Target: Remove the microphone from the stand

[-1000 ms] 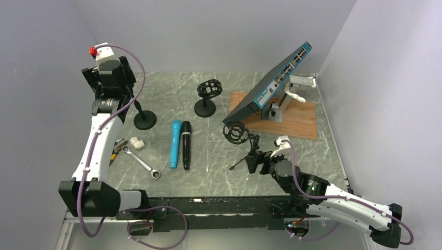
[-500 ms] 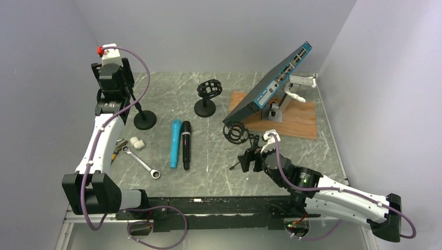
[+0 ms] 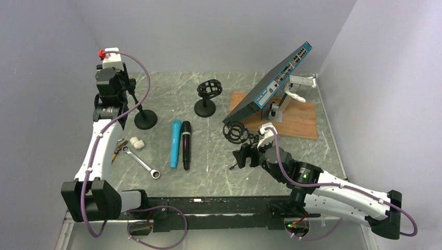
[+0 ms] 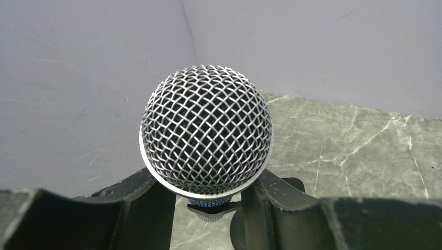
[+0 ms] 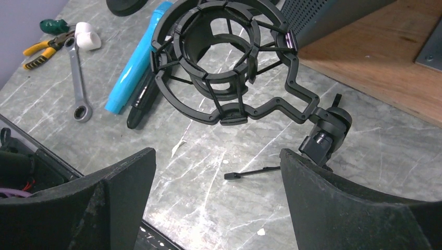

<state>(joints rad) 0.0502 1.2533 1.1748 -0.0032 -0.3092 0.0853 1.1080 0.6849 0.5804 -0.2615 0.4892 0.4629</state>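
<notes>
Now the right gripper (image 5: 219, 172) has edged up to the shock mount (image 5: 219, 62), which sits just ahead of its wide-apart, empty fingers. Farther back, the left gripper (image 4: 208, 203) has snapped closed from fully open. Its fingers (image 4: 151, 208) pinch the microphone (image 4: 207, 127) just under the mesh head, apparently still seated on the stand (image 3: 145, 120). The grip looks secured, so lifting it likely comes next.

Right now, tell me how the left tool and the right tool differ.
The left tool is shut on the microphone just below its mesh head; the right tool stands open, holding nothing. The left tool is raised high; the right tool sits low over the table, facing an empty shock mount. Both have two dark fingers.
</notes>
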